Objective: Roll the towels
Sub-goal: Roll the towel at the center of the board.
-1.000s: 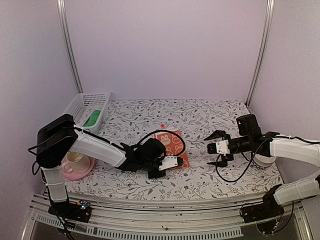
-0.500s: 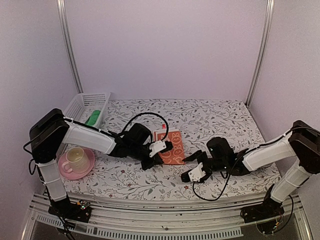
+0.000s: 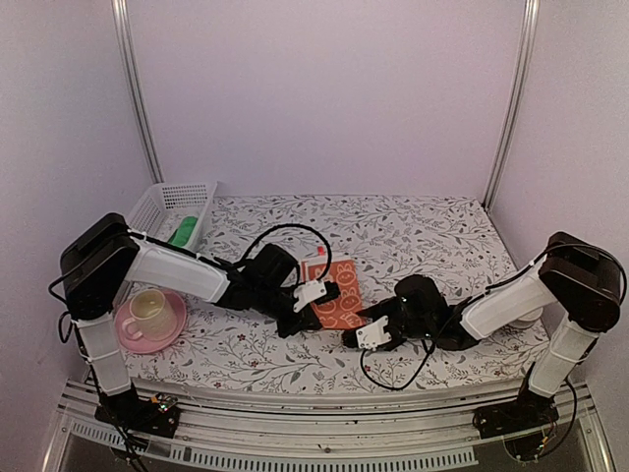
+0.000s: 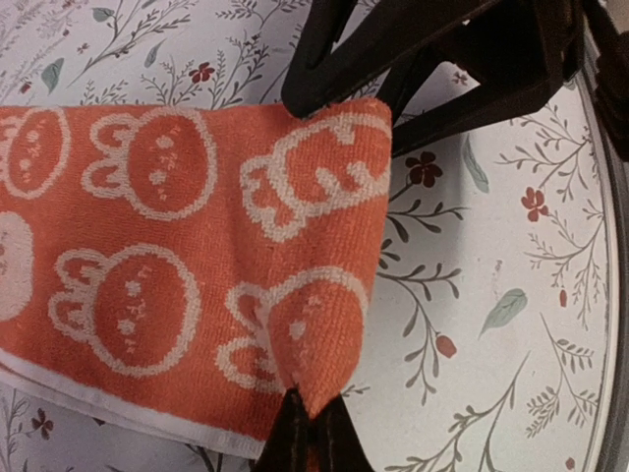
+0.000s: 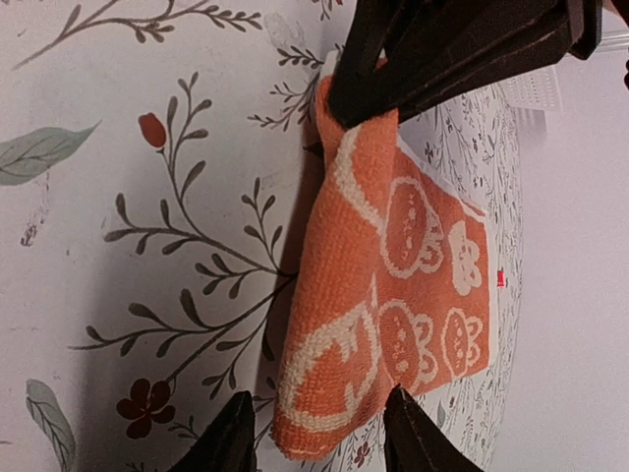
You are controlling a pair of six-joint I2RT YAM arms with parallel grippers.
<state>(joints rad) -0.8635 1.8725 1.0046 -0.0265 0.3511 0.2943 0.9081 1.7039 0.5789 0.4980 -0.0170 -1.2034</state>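
Observation:
The orange-red towel (image 3: 339,298) with its white pattern lies on the flowered table near the middle, its near edge lifted into a fold. My left gripper (image 3: 316,297) is shut on one corner of that fold (image 4: 310,433). My right gripper (image 3: 356,324) stands at the other near corner, and its two black fingers (image 5: 232,441) straddle the towel's (image 5: 393,265) tip, still apart from each other. The left wrist view has the towel (image 4: 177,256) spread to the left, with the right gripper (image 4: 432,59) dark at the top. The green towel (image 3: 181,232) lies in the basket at the back left.
A white slatted basket (image 3: 162,205) stands at the back left. A pink saucer (image 3: 172,332) with a cup (image 3: 147,310) on it sits near the left arm's base. A white round object (image 3: 521,317) is partly hidden behind the right arm. Metal posts and walls close in the sides.
My right arm swung down and left from the right side to the towel's near corner, its jaws narrowing. My left gripper kept its towel corner nearly in place.

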